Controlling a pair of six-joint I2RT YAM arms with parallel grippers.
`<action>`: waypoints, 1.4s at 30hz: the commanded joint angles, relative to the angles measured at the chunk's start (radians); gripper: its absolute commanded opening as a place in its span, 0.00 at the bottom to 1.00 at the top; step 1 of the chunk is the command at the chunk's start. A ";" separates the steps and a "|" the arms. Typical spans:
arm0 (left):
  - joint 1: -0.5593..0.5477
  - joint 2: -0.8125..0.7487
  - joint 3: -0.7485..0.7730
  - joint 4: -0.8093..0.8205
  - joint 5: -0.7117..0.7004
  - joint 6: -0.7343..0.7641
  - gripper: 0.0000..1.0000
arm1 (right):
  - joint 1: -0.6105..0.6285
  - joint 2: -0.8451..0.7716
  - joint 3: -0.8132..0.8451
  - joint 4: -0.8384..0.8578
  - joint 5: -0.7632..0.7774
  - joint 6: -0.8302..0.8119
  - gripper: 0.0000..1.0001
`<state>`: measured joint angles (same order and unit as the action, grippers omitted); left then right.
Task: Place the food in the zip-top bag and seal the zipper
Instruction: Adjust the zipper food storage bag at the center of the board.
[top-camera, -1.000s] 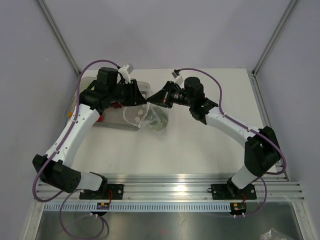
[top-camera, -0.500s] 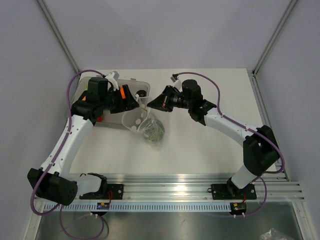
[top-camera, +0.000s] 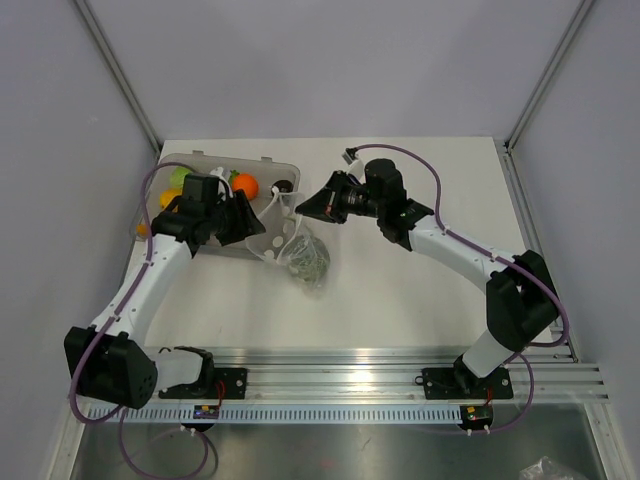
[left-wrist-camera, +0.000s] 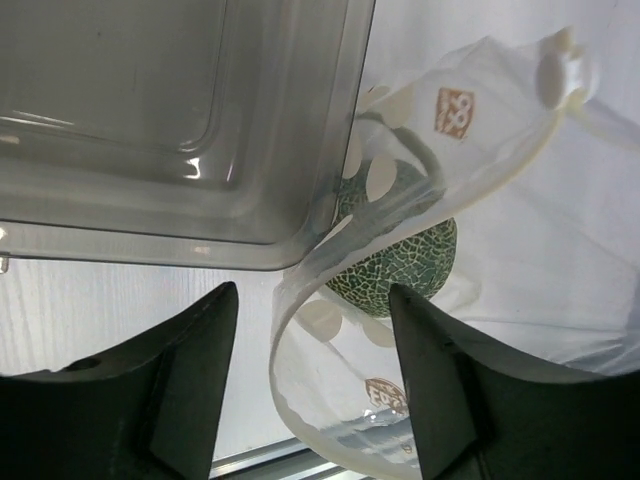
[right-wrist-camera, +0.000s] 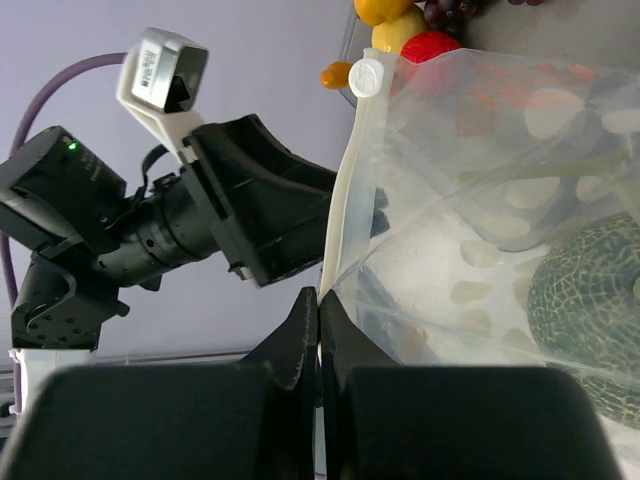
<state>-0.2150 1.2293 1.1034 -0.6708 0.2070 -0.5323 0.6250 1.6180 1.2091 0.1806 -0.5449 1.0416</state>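
Observation:
The zip-top bag hangs clear and crinkled beside the tray, with a green netted melon inside it. My right gripper is shut on the bag's zipper strip, holding the mouth up. My left gripper is open. The curved mouth rim loops between its fingers without being pinched. More food lies in the tray: an orange, a dark ball, and yellow, red and grape pieces.
The grey translucent tray sits at the back left, its near corner right against the bag. The left arm's wrist is close in front of my right gripper. Metal rails run along the near table edge.
My left gripper has opened and drawn back left, uncovering the orange in the tray. The bag has sagged down from my right gripper, which stays shut.

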 joint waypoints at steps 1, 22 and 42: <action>0.000 0.035 -0.005 0.036 0.054 0.005 0.44 | -0.013 0.000 -0.005 0.048 -0.032 -0.005 0.00; -0.188 0.283 0.688 -0.108 0.299 0.012 0.00 | -0.099 -0.283 0.351 -0.854 0.465 -0.505 0.00; -0.256 0.476 0.505 0.062 0.465 0.066 0.15 | -0.136 -0.330 0.151 -0.825 0.609 -0.563 0.00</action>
<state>-0.4747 1.7790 1.5276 -0.6266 0.6518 -0.5060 0.4942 1.3083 1.3003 -0.7013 0.0540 0.5022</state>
